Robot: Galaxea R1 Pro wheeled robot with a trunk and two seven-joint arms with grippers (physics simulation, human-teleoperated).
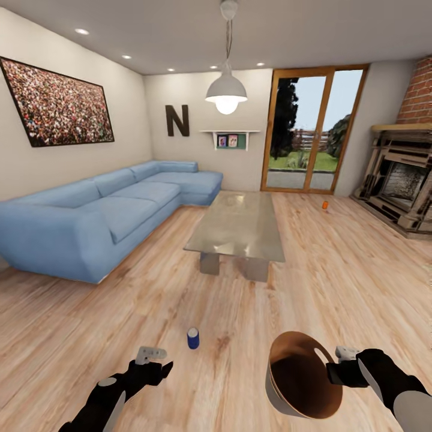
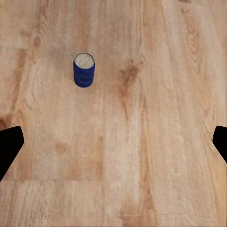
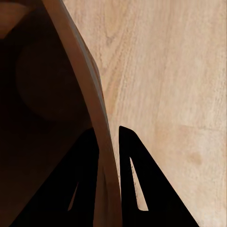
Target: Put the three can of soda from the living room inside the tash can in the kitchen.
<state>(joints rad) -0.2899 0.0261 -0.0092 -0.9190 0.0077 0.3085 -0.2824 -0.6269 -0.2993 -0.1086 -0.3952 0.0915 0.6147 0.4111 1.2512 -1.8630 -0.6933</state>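
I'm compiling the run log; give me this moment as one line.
place: living room | right gripper: shut on trash can rim, held above floor | left gripper: open, short of blue can | orange can: on floor near fireplace

Head high; wrists close above floor
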